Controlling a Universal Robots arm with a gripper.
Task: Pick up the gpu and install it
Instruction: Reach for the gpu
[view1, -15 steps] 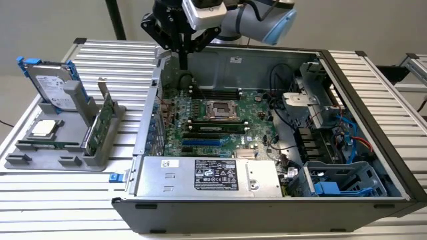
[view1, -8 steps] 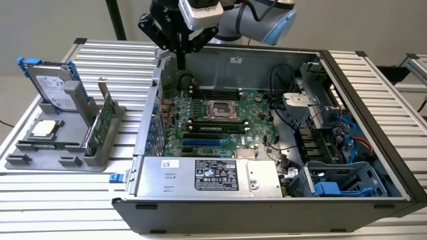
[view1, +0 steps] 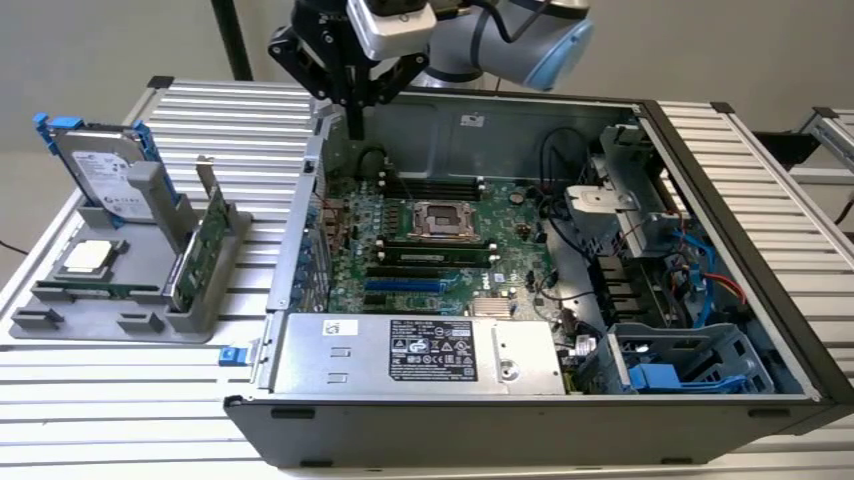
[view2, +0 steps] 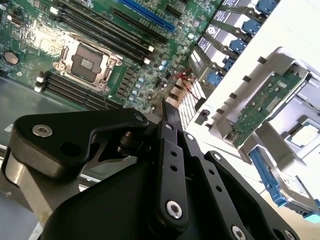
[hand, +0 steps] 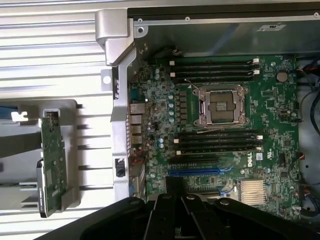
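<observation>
From my console, the computer case (view1: 534, 135) lies on its side on the ribbed worktop (view1: 120, 390) with the side panel off. I take that as deliberate: the motherboard (view1: 427, 235) faces up, and its blue slot (hand: 200, 172) can be reached from straight above.

The parts wait outside the case in a grey holder (view1: 134, 322), toward the exterior view's left. The gpu (view1: 190, 262) stands on edge in one of its slots with the silver bracket end up. I judge it is parked this way so its upper edge is free for a grip from overhead and it cannot tip. A hard drive (view1: 104, 168) stands in the same holder, farther back. A processor chip (view1: 88, 256) lies flat in a recess beside the gpu.

The end effector (view1: 355, 128) hangs above the far corner of the case, over the motherboard's edge and just inside the case wall. Its fingers look drawn together and there is nothing between them.

The gpu is well apart from the end effector. It sits lower and toward the exterior view's left, with the case wall between the two. Both wrist views show this, with the green card (hand: 51, 160) in its holder off to one side of the black fingers (hand: 172, 186).
</observation>
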